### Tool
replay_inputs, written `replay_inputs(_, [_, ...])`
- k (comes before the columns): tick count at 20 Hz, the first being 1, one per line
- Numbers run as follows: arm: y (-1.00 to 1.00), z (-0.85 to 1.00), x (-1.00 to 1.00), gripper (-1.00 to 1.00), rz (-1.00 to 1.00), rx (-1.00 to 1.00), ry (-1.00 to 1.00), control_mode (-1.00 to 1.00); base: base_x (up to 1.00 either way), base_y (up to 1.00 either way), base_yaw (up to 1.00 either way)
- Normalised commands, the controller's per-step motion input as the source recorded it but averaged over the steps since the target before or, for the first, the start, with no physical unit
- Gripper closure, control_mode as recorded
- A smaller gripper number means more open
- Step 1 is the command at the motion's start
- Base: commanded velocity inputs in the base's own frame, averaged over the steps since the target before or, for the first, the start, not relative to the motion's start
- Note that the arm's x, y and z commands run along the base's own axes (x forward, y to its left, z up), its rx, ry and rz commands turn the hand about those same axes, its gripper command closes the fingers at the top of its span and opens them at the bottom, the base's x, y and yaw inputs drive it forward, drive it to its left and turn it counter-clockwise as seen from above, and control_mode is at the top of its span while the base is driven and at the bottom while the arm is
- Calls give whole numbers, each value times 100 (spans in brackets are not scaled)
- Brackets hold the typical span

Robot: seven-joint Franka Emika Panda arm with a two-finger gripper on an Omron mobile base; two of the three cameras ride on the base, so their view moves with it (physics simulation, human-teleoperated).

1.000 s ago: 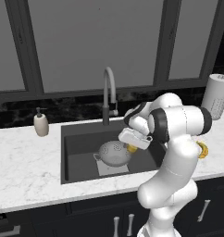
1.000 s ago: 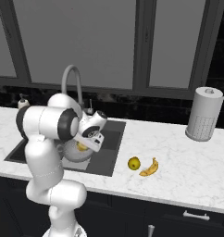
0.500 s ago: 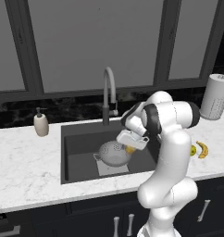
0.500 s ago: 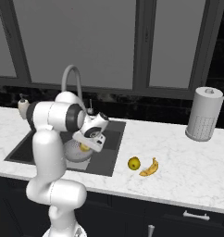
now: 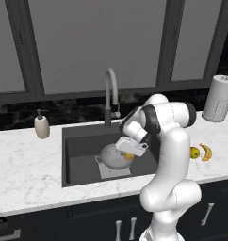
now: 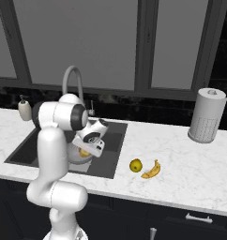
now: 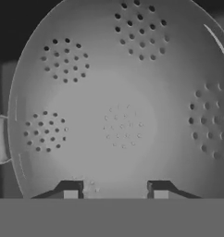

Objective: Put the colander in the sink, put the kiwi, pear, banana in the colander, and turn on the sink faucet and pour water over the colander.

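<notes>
Perforated matt silver metal colander [image 7: 123,102] in a matt dark sink [image 5: 83,141]; glossy veined marble counter [image 5: 26,164].

White marble counter [image 5: 26,169], dark lower cabinets [image 6: 171,220] with silver handles, black stone backsplash [image 5: 12,120], tall grey-paned windows [image 5: 92,42] above.

One colander [image 5: 113,157], one banana [image 6: 151,170], two round fruits [image 6: 135,165].

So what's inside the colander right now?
Nothing yet: the colander shows just its bare, holey floor. The gripper holds the kiwi just above it. The colander's near rim is hidden behind the gripper.
</notes>
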Motion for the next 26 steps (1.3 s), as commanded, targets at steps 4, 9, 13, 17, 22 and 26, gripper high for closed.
replay_inputs(4, [14, -30, 17, 100, 0, 0, 0, -100, 0, 0, 0])
replay_inputs(9, [14, -23, 17, 100, 0, 0, 0, -100, 0, 0, 0])
replay_inputs(13, [15, -8, 4, -100, 0, 0, -4, -100, 0, 0, 0])
replay_inputs(17, [8, 0, 0, -100, 0, 0, -12, -100, 0, 0, 0])
replay_inputs(22, [13, 0, -9, -100, 0, 0, -20, -100, 0, 0, 0])
replay_inputs(26, [17, 0, -15, -100, 0, 0, -19, -100, 0, 0, 0])
